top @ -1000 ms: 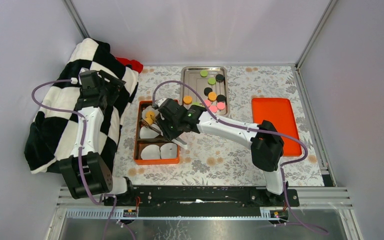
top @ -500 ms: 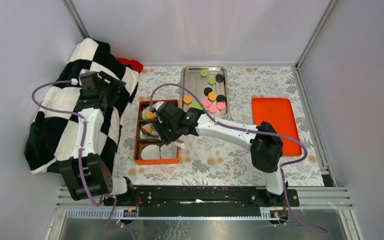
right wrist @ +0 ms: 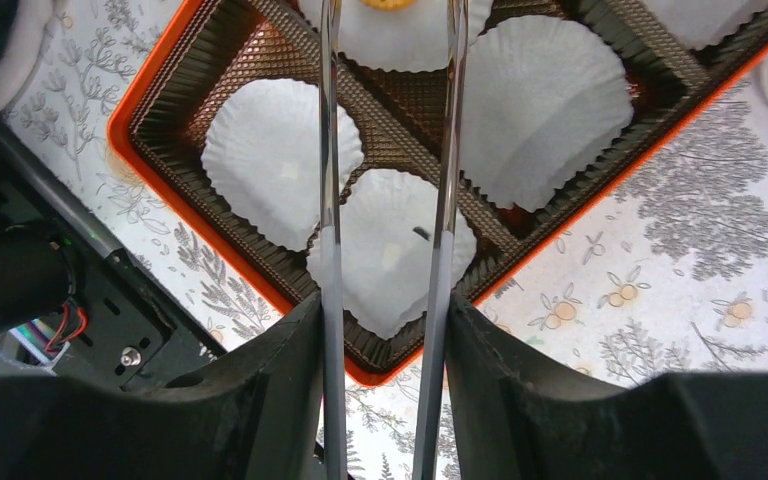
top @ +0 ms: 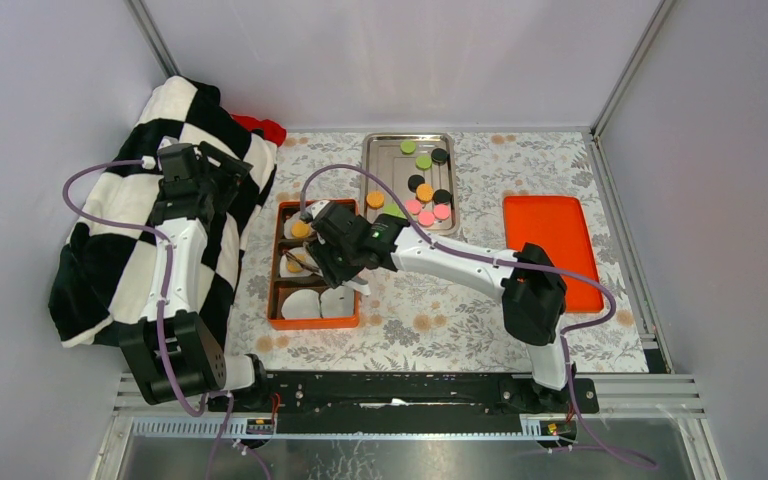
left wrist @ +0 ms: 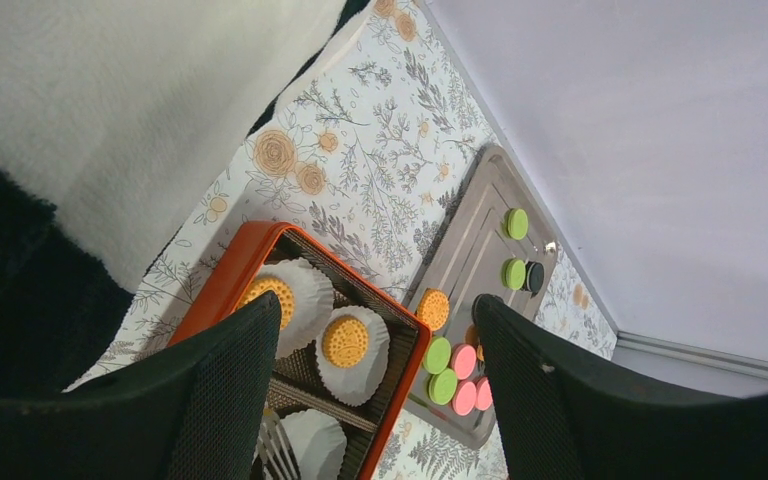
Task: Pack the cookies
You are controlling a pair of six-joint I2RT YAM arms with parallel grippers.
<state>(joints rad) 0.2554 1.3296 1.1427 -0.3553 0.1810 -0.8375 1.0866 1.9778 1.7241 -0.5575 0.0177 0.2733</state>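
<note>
Checkered blanket [top: 110, 230] at far left, left arm lying over it. Left gripper [left wrist: 374, 305] released, nothing between its fingers, idle.

Next right, on the desk [top: 440, 300]: orange box [top: 315, 322] lined with white liners [right wrist: 280, 160]. Two orange cookies [left wrist: 345, 341] sit in liners in the far cells. The near liners are bare.

Right gripper [right wrist: 383, 310] hangs over the box, clenched on metal tongs [right wrist: 325, 200]. Blades stand apart and run across a near liner toward a cookie at the top edge of the wrist view. Tips are cut off there, so I cannot tell if they pinch it or are clear of it.

Further right, steel tray [top: 380, 150] holds the remaining cookies loose: orange, green, pink, black. Orange lid [top: 550, 250] at far right.

Step in hand, as I read it: seating a cookie in its liner. To do it well, part the blades only once the cookie lies flat and centred. Lift straight up so the tips neither snag the pleated paper nor drag the liner out. Then swing right to the tray and take one cookie from the edge of the cluster, gripped across its rim.
</note>
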